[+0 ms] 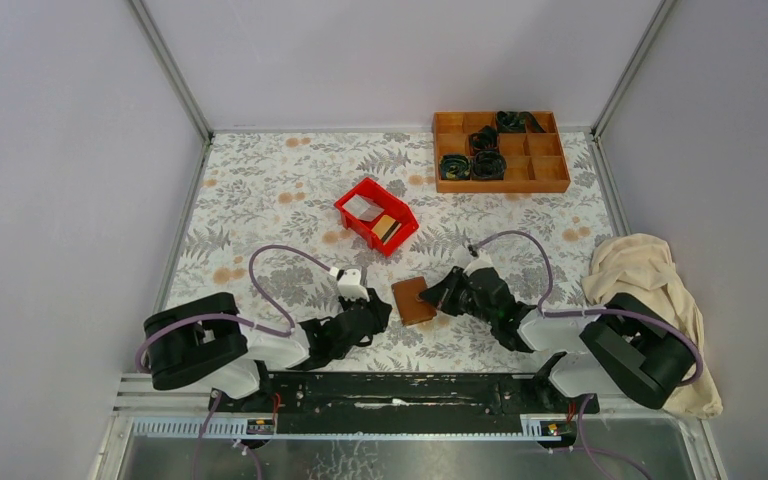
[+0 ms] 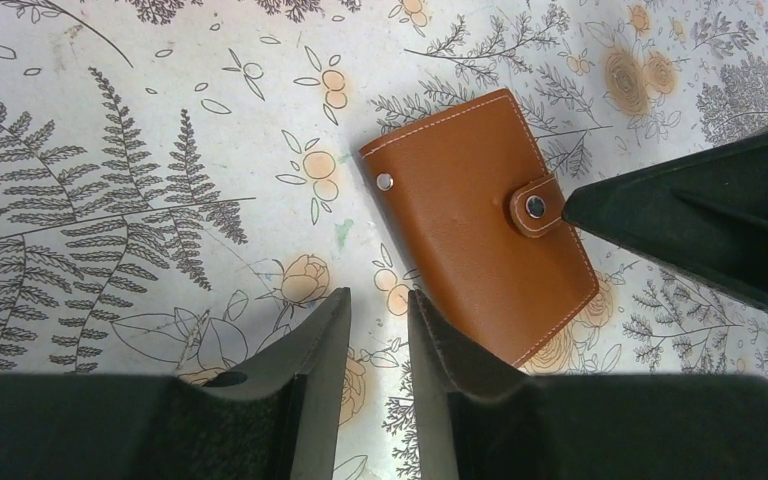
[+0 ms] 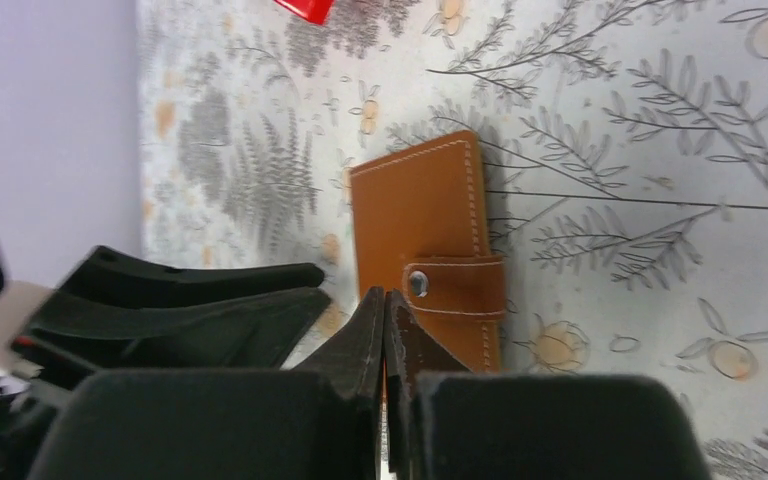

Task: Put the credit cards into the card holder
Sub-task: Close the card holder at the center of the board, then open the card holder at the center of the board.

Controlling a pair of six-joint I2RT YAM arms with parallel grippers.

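Note:
The card holder (image 1: 413, 300) is a brown leather wallet lying closed and flat on the floral table, between my two grippers. Its strap (image 2: 537, 206) is snapped across the front. My left gripper (image 2: 378, 305) is open by a narrow gap, with nothing in it, beside the wallet's near left edge (image 2: 430, 290). My right gripper (image 3: 385, 296) is shut, its tips just above the strap (image 3: 455, 285); I see nothing held between them. The credit cards lie in the red bin (image 1: 352, 199): a white one (image 1: 362, 207) and a gold-tan one (image 1: 387, 228).
An orange wooden compartment tray (image 1: 545, 170) holding black coiled items stands at the back right. A crumpled cream cloth (image 1: 650, 270) lies at the right edge. Grey walls close in the table on three sides.

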